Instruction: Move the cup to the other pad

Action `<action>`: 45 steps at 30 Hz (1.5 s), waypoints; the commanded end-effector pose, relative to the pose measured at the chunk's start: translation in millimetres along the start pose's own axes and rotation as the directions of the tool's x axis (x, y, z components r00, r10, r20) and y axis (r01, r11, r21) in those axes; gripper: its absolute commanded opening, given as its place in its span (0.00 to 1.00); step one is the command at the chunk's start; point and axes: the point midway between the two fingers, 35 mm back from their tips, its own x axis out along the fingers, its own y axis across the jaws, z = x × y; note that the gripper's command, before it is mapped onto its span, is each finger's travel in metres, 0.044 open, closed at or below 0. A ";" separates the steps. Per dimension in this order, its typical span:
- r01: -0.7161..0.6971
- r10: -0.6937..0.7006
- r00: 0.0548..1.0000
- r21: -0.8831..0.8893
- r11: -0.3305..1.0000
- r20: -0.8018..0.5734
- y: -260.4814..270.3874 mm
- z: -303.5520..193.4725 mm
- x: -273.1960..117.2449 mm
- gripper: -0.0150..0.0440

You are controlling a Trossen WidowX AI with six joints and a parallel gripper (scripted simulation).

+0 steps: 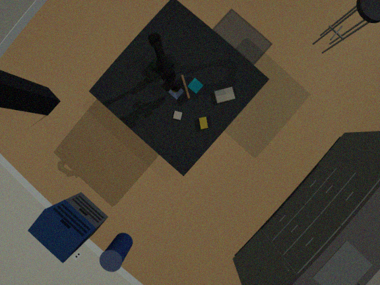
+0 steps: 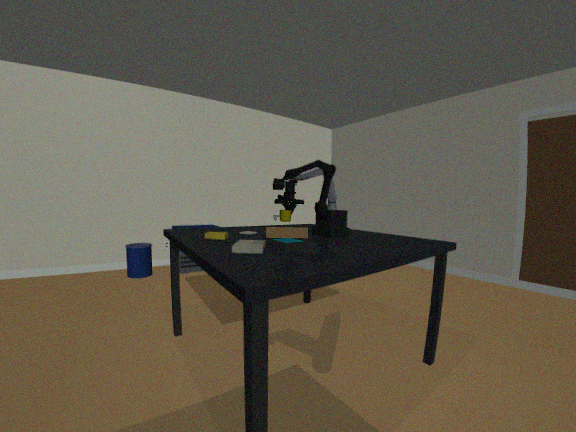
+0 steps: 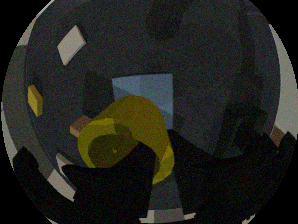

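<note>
The yellow cup (image 2: 285,215) (image 3: 145,115) is in the air above the table, and looks upright in the exterior view. My gripper (image 2: 289,207) (image 3: 161,134) is shut on the cup's wall. The blue pad (image 1: 177,95) (image 3: 159,86) lies below the cup. The teal pad (image 1: 195,86) (image 2: 288,240) lies on the far side of a low wooden barrier (image 1: 185,86) (image 2: 286,232) (image 3: 80,126) from the blue pad. The cup's inside is dark in the wrist view; I cannot make out the marbles clearly. Teal pad not seen in the wrist view.
A small white block (image 1: 177,115) (image 2: 248,232) (image 3: 71,45), a yellow block (image 1: 203,123) (image 2: 216,235) (image 3: 35,101) and a pale grey box (image 1: 225,95) (image 2: 249,247) stand on the dark table (image 1: 181,148) (image 2: 350,255). The barrier stands upright between the two pads.
</note>
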 end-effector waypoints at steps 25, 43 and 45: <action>-0.005 0.005 1.000 0.000 1.000 -0.005 23.4 -38.3 -1.9 0.25; -0.007 0.007 1.000 -0.001 1.000 -0.008 40.3 -66.8 -4.3 0.25; -0.007 0.007 1.000 -0.001 1.000 -0.008 42.3 -70.2 -4.6 0.25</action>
